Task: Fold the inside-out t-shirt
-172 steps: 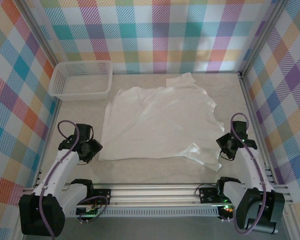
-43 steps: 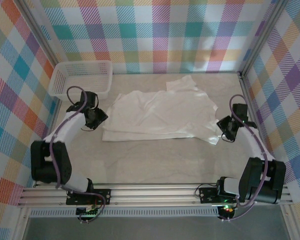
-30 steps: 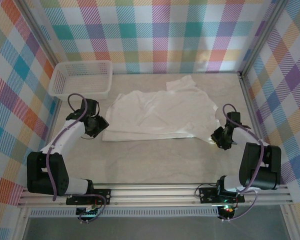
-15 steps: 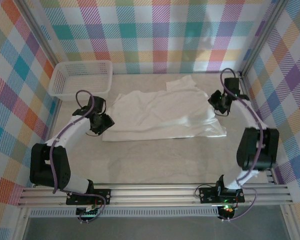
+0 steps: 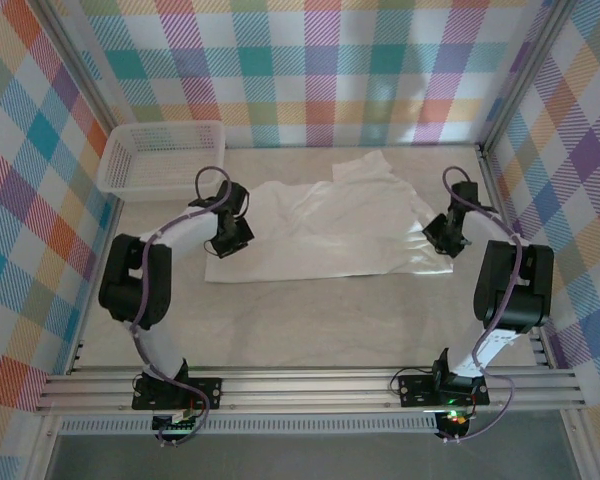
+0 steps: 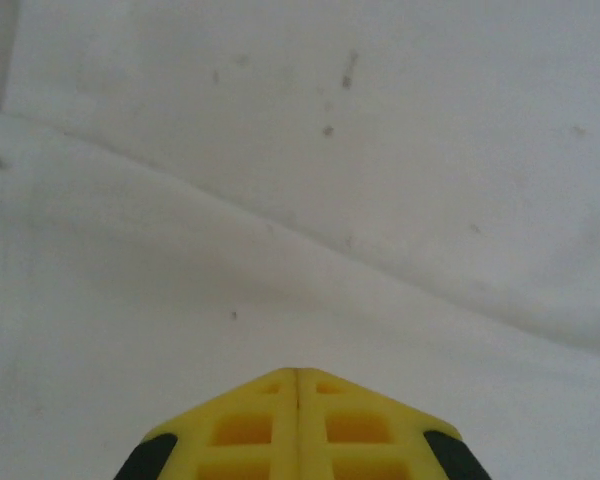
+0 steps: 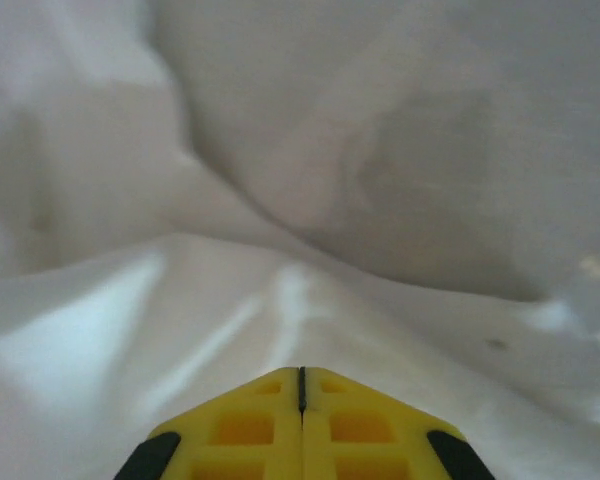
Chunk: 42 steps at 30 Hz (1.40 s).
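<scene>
The left gripper (image 6: 296, 375) has its yellow fingertips pressed together with no gap. It sits low over smooth white cloth crossed by one diagonal crease. The right gripper (image 7: 302, 372) is closed the same way, and a ridge of fabric rises towards its tip. That hints at a pinch, but neither wrist view shows cloth between the pads.

From above, the left gripper (image 5: 232, 238) sits on the left end of the inside-out t-shirt (image 5: 330, 235) and the right gripper (image 5: 440, 238) on its right end. Half a second ago the left one was just off the cloth's left edge, and the right one was up at the far right corner. Both have since closed in on the ends.

The shirt itself has changed more. A few seconds back it lay open and nearly square. Now it is a doubled band across the middle of the table (image 5: 310, 320), with one sleeve poking out at the far side. The lengthwise fold looks done (the right end is still rumpled). My guess is that a crosswise fold comes next, once that end is flattened. The white mesh basket (image 5: 165, 127) stands apart at the far left.
</scene>
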Each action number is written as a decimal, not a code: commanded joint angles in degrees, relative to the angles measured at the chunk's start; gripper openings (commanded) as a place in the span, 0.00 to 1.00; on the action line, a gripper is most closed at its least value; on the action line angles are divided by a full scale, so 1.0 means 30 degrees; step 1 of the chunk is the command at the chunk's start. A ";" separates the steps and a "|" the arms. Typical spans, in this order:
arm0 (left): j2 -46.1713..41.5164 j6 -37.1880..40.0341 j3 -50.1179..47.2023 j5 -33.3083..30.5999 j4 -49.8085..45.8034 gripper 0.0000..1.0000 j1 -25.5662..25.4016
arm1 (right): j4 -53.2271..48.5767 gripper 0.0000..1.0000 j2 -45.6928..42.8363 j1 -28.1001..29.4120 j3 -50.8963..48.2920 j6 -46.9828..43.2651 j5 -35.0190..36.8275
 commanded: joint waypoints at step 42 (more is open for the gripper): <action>-0.8109 0.4215 -0.3266 -0.1836 0.1467 0.62 0.1660 | -0.2939 0.47 0.5876 0.4587 0.9114 -1.2218 0.0309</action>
